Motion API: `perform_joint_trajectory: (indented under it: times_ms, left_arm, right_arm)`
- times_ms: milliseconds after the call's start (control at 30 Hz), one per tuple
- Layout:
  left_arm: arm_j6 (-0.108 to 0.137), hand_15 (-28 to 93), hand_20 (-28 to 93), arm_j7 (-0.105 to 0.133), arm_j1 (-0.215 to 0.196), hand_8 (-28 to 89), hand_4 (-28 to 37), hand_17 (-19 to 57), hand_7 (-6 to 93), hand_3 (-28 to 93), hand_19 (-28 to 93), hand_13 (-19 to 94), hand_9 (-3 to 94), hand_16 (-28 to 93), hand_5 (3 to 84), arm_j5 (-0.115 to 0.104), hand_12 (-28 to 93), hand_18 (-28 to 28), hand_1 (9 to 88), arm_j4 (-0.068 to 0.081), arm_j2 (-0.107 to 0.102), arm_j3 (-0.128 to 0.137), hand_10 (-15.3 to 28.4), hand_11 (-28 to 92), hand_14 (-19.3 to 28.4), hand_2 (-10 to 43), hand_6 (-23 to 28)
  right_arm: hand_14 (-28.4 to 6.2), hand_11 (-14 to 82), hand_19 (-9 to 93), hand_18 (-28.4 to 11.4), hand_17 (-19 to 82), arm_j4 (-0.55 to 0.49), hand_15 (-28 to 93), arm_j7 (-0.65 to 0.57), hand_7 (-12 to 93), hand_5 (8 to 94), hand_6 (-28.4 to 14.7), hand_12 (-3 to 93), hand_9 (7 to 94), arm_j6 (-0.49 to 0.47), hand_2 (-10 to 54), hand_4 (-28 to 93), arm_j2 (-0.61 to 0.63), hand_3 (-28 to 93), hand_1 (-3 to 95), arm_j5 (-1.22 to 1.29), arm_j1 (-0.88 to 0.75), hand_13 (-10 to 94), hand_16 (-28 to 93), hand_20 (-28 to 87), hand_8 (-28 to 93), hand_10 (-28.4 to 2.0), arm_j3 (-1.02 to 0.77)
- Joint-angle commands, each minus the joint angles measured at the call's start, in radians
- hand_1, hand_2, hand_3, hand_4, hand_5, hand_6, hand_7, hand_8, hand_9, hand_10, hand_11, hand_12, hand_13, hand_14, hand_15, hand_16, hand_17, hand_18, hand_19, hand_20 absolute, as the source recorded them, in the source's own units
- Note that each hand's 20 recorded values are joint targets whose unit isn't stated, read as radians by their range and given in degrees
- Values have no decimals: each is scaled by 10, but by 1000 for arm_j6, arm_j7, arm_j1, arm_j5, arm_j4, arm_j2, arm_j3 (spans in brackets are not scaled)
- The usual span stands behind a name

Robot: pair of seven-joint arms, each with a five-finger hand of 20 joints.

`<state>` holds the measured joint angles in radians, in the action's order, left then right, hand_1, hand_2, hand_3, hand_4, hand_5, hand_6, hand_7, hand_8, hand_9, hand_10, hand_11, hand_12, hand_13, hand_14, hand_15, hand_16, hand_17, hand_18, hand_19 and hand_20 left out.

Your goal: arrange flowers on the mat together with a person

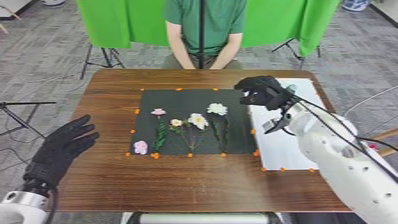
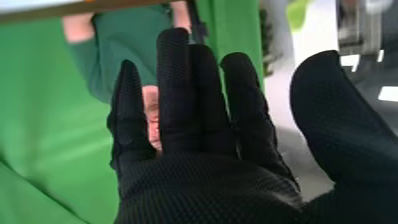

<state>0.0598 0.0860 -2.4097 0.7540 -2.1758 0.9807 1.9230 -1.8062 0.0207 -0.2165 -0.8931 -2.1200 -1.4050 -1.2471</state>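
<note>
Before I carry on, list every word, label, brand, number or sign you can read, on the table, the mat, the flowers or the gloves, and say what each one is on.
None: there is no text I can read and quote.
Dark mat and its flowers: no lettering seen.
White board: no lettering seen.
Wooden table: no lettering seen.
Left hand and right hand: no readable label on either glove.
</note>
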Motion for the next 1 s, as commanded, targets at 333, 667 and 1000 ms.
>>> perform_joint_trajectory:
  times_ms: [333,667,1000]
  left_arm:
    - [7,310,71,4,-18,-88,-254,-68,170,695,471,252,296,2,334,23,182,220,280,-21,22,0,124,192,164,-5,50]
    - [7,308,70,25,-10,-88,-256,-67,171,696,470,252,296,2,334,33,181,220,280,-23,36,-15,123,193,162,-5,49]
    - [-5,316,47,31,6,-89,-255,-49,171,695,466,251,294,-2,335,52,180,211,283,-18,49,-30,127,194,168,-4,52]
  right_arm:
    - [-113,166,535,-198,127,-256,338,-92,190,426,-39,246,448,-195,65,-237,-191,827,237,815,-579,412,253,343,-104,-147,-624]
    - [-124,106,427,-202,116,-279,193,-126,137,442,-42,231,452,-144,45,-225,-391,826,203,1022,-734,366,275,276,-91,-147,-664]
    - [-130,67,376,-195,129,-286,106,-115,135,446,-41,209,458,-126,29,-227,-480,825,204,976,-754,372,287,240,-82,-142,-681]
